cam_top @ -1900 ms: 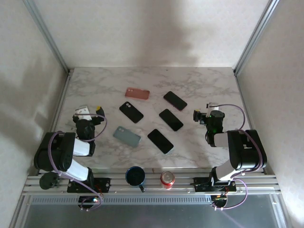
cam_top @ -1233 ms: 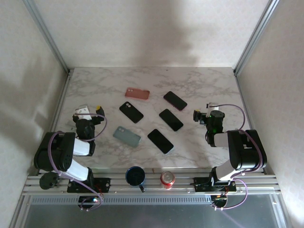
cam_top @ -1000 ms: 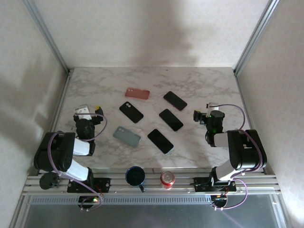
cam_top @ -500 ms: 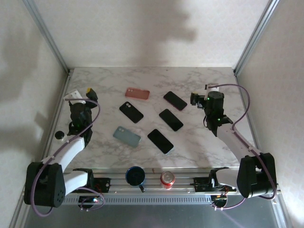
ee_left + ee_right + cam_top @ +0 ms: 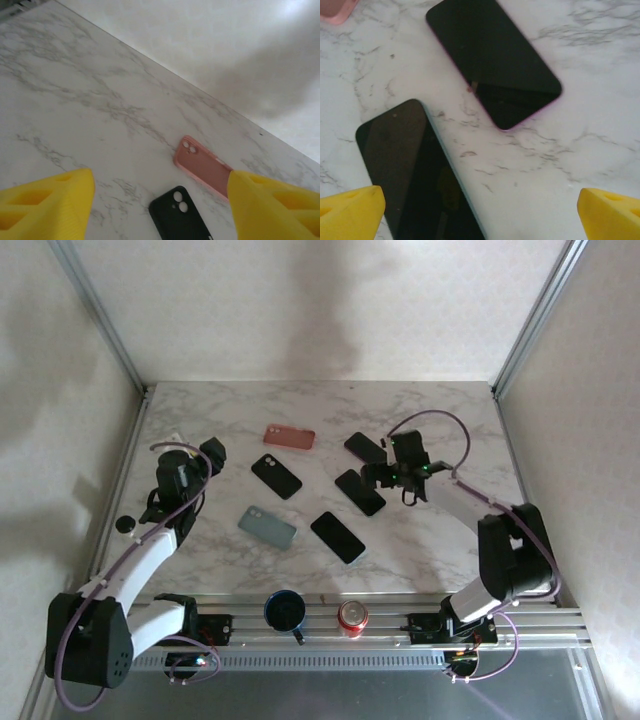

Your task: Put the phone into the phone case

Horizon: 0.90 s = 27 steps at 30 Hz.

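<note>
Pink rim of the phone (image 5: 492, 62) shows up close; right claw (image 5: 480, 212) and left claw (image 5: 160, 207) both gape.

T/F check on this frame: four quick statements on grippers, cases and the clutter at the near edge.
1. The pink rectangular phone case lies flat on the marble table. True.
2. The right gripper is shut on a phone. False: it is open and holds nothing; the pink-edged black phone lies on the table.
3. The dark blue mug stands left of the red can. True.
4. The left gripper holds the pink case. False: it is open, and the case lies apart from it.
</note>
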### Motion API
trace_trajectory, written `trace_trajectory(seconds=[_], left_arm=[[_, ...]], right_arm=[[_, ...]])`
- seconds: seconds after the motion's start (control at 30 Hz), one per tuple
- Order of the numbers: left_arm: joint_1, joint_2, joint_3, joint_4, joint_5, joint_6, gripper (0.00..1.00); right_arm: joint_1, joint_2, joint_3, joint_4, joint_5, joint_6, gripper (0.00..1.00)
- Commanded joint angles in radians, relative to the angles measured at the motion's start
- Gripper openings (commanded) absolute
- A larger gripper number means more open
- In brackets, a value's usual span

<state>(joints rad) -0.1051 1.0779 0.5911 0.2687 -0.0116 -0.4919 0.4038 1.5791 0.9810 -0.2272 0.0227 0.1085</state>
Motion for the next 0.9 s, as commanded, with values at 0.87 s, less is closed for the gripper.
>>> trace_trajectory(seconds=[0.87], left_arm=[[-0.021, -0.017, 0.0, -0.01, 0.02, 0.007, 0.71]], right_arm=[[0.128, 0.274, 0.153, -0.148, -0.086, 0.026, 0.99]])
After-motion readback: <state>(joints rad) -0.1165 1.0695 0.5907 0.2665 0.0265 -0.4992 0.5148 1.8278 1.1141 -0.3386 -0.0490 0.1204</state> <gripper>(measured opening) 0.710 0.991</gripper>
